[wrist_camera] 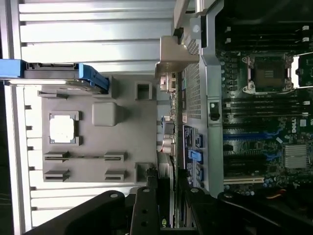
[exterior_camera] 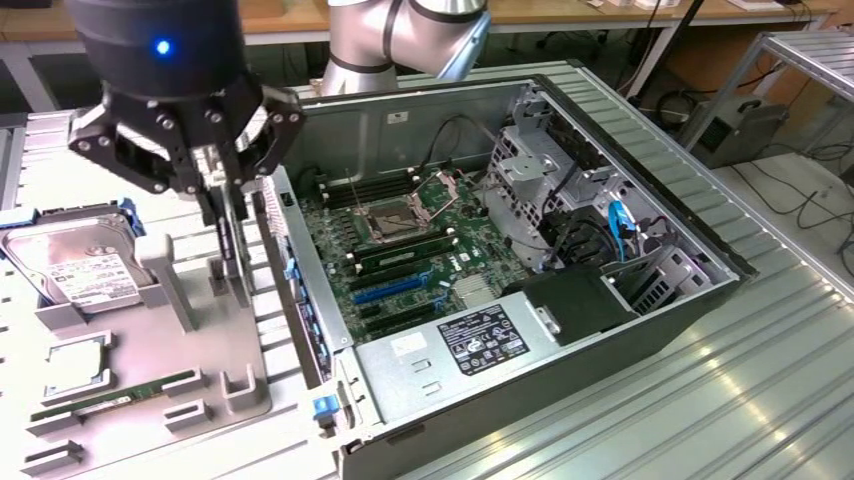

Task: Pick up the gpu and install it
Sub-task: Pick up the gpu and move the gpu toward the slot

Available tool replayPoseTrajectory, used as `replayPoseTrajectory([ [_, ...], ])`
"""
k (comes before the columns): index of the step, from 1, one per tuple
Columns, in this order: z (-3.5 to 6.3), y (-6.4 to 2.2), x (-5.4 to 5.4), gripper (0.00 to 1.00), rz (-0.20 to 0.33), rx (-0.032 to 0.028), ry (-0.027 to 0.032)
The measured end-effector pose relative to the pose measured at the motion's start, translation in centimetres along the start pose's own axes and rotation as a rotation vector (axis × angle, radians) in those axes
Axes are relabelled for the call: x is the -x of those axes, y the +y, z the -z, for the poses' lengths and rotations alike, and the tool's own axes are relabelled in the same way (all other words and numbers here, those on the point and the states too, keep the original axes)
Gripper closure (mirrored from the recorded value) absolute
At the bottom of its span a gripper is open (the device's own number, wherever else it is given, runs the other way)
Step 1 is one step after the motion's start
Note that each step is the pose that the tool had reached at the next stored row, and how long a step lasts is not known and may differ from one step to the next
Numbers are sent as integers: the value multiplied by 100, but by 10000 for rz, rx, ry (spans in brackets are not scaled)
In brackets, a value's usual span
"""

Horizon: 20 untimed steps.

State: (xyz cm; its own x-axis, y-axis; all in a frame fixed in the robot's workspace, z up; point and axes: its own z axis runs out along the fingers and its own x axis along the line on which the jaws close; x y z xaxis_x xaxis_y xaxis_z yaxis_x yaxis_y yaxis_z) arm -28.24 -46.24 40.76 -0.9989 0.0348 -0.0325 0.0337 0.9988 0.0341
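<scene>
The gpu [exterior_camera: 230, 250] is a thin dark card seen edge-on, hanging upright from my gripper [exterior_camera: 220, 195], which is shut on its top edge. It stands over the grey parts holder [exterior_camera: 200, 350], at the exterior view's left of the open computer case [exterior_camera: 667, 320]. Its lower end is level with a holder post; I cannot tell whether it is clear of it. In the wrist view the black fingers [wrist_camera: 144, 208] clamp the dark gpu [wrist_camera: 164, 196], and my gripper [wrist_camera: 166, 185] sits just outside the case wall. The motherboard [exterior_camera: 400, 250] lies inside with blue card slots [exterior_camera: 394, 285].
A silver hard drive [exterior_camera: 80, 265] with blue rails and a green memory stick [exterior_camera: 114, 400] rest on the holder. A processor chip [wrist_camera: 62, 129] sits in its pocket. Drive cages and cables [exterior_camera: 587, 230] fill the case's far side. A ribbed metal table [exterior_camera: 747, 400] carries everything.
</scene>
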Motion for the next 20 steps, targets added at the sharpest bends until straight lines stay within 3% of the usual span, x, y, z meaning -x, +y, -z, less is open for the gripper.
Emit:
replayPoseTrajectory([
  [4, 158, -1, 199, 74, -2, 1, 117],
  [7, 200, 5, 339, 74, -2, -4, 195],
  [12, 203, 13, 567, 74, -2, -10, 366],
  [14, 197, 18, 716, 74, -7, -12, 477],
  [20, 140, 25, 986, 74, -7, -17, 576],
])
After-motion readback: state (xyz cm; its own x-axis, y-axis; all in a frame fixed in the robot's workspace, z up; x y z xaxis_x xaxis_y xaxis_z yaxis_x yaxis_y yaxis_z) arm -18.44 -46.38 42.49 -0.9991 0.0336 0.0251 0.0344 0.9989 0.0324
